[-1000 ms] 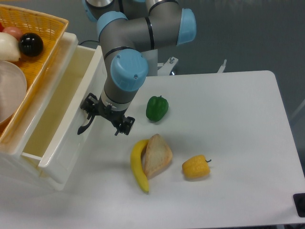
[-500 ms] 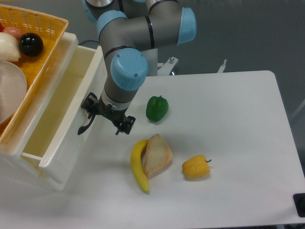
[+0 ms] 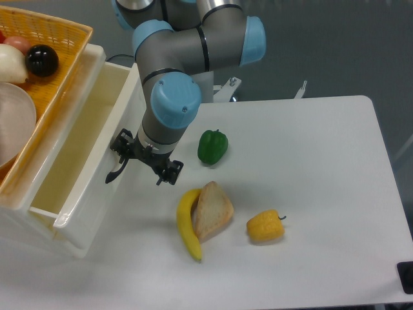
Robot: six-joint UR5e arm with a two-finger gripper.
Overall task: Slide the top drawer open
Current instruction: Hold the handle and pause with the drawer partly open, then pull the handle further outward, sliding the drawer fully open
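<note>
The top drawer [image 3: 84, 139] is a glossy white box that stands pulled far out of the cabinet at the left, its inside showing and holding nothing. Its curved black handle [image 3: 113, 173] sticks out from the front panel. My gripper [image 3: 146, 160] hangs right beside that panel, pointing down at the table. It is open, with one finger [image 3: 121, 143] behind the handle and the other [image 3: 169, 173] out over the table. The handle sits between the fingers.
An orange basket [image 3: 61, 29] with a black ball [image 3: 42, 59], an onion and a white dish rests on the cabinet top. On the table lie a green pepper [image 3: 212, 146], a banana [image 3: 187, 223], a bread slice [image 3: 213, 210] and a yellow pepper [image 3: 264, 226].
The gripper has shifted only slightly beside the drawer front. The drawer stays pulled out as before.
</note>
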